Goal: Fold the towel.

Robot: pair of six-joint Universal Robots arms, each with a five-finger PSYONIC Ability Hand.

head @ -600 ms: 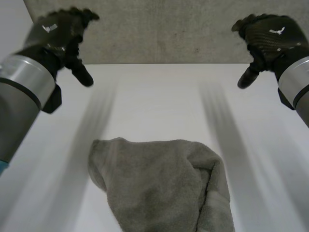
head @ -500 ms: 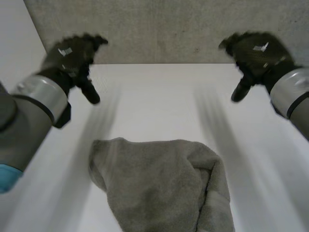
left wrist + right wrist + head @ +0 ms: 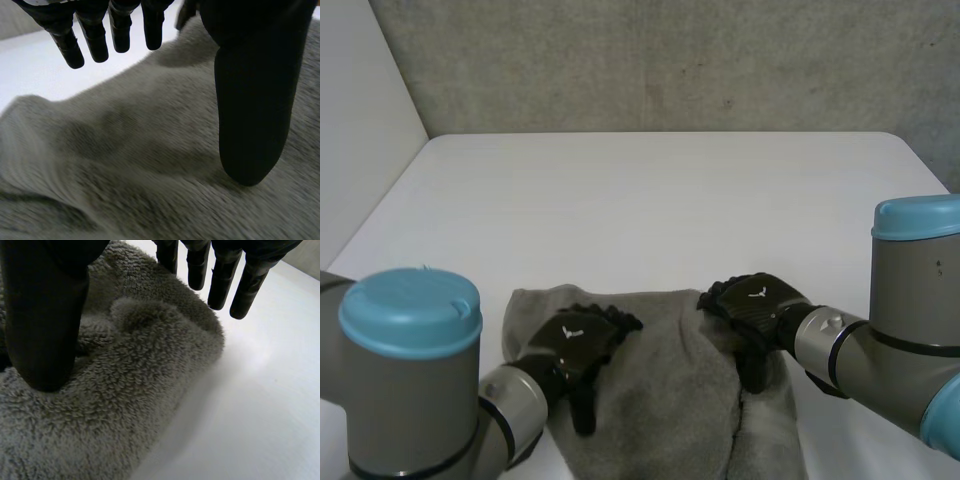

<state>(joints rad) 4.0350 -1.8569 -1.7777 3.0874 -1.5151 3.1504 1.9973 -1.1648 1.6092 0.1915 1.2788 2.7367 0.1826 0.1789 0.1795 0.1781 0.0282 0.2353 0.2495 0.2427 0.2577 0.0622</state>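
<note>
A white table (image 3: pixel 660 200) is spread beyond the fingertips of the left hand (image 3: pixel 570 340) and the right hand (image 3: pixel 756 302). Well past both hands, it is backed by a rough grey wall (image 3: pixel 670 60); a plain white wall (image 3: pixel 360 130) is seen outward of the left hand

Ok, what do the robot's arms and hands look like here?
The left arm and right arm are thick grey tubes with light-blue caps and silver wrist bands. The left robot hand and right robot hand are black, each with a small white mark on its back.
</note>
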